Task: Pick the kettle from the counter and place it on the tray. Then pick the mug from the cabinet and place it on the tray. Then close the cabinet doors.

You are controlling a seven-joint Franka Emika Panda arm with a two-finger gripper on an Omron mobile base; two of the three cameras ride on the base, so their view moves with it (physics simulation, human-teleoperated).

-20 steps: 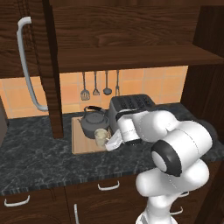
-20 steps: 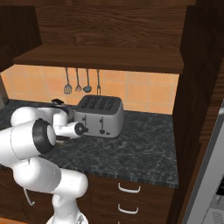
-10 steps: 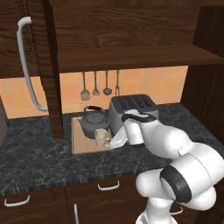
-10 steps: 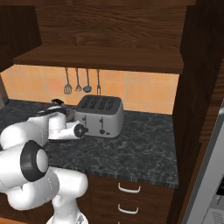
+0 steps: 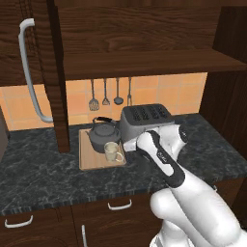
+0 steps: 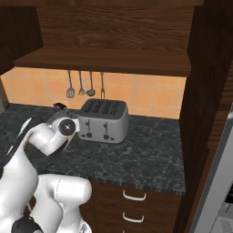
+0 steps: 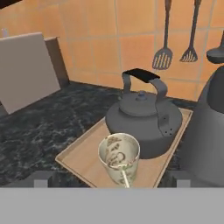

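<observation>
Light wood marks the tray (image 5: pixel 91 162), lying flat on the dark marbled desk (image 5: pixel 43 178) at the left centre of the left base frame, its back edge near the orange tiled wall and its right rim just beside the silver toaster (image 5: pixel 144 120). The kettle (image 5: pixel 103 136) stands upright on the tray's rear half; in the hand view its arched black handle runs from left to right across the frame and its riveted foot sits at the lower right. The mug (image 5: pixel 113 152) stands upright on the tray's front right corner, just in front of the kettle, mouth up. In the hand view the mug (image 7: pixel 119 156) sits low and centre, with bare board to its left and a narrow strip of board between it and the right rim.

Bare desk stretches to the left of the tray and along the front edge. Above, the cabinet (image 5: pixel 144 62) shelf overhangs, and a cabinet door (image 5: pixel 29 72) with its long grey bar handle stands swung out at the upper left of the frame.

The arm reaches from the lower right of the left base frame, forearm slanting up and left, wrist bent toward the tray. The fingers (image 7: pixel 110 180) stand spread wide, one on either side of the mug, holding nothing.
</observation>
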